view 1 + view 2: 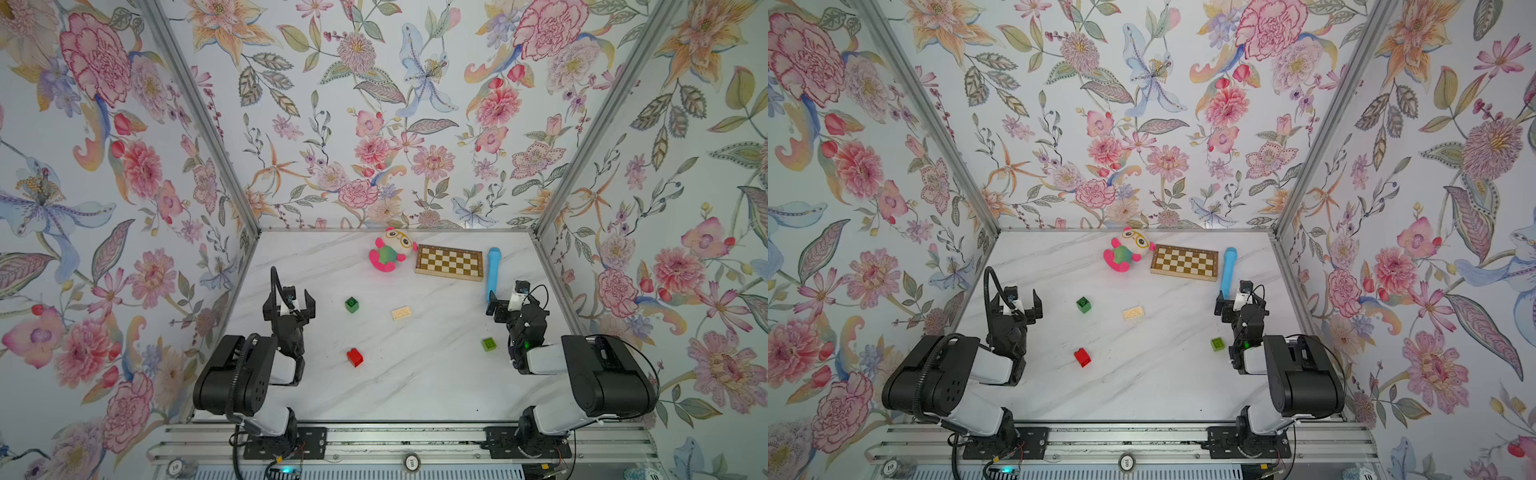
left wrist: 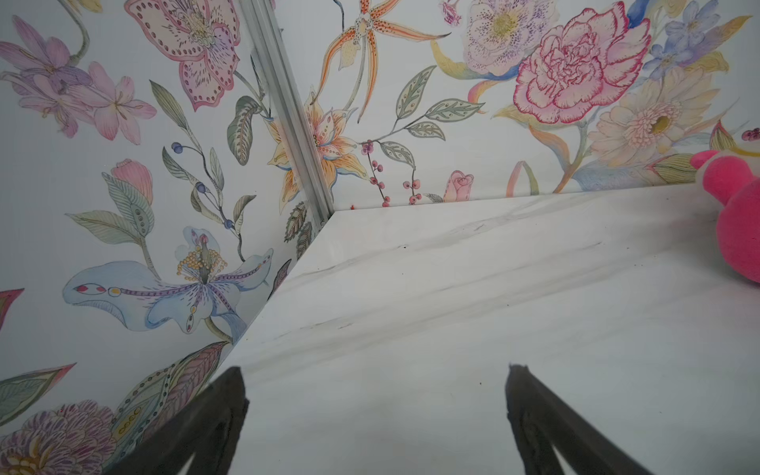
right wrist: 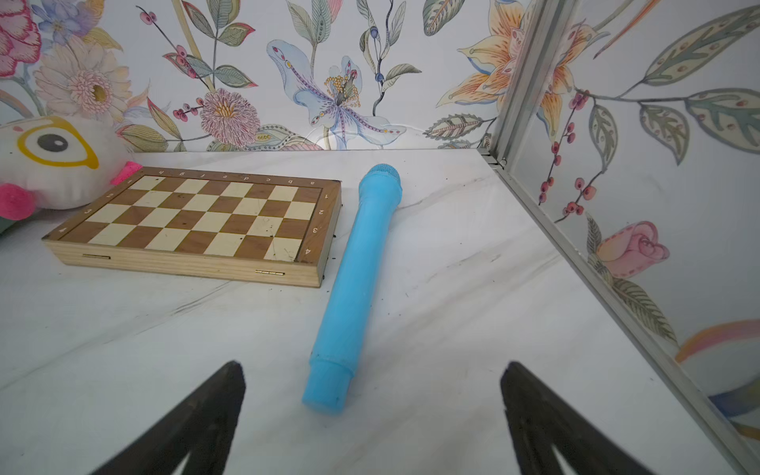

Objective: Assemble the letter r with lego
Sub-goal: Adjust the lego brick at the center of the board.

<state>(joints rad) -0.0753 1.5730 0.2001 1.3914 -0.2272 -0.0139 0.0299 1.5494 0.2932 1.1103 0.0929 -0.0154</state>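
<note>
The left gripper (image 2: 374, 370) has its two fingers spread wide, with nothing between them. In front of it are only the white table (image 1: 415, 386) and the flowery walls. The dark green brick (image 1: 351, 304) sits near it, toward the middle of the table. The red brick (image 1: 355, 357) lies beside the left arm, closer to the robot's base.

The right gripper (image 3: 373, 364) is spread wide too and holds nothing. A blue stick (image 3: 357, 271) lies just in front of its fingers. A wooden chessboard (image 3: 197, 218) lies beside the stick, and a pink plush toy (image 1: 390, 249) sits next to the board. The lime green brick (image 1: 489, 343) lies near the right arm, behind the fingers. The cream brick (image 1: 401, 313) lies in the middle, between both grippers. All four bricks lie apart, none stuck together.
</note>
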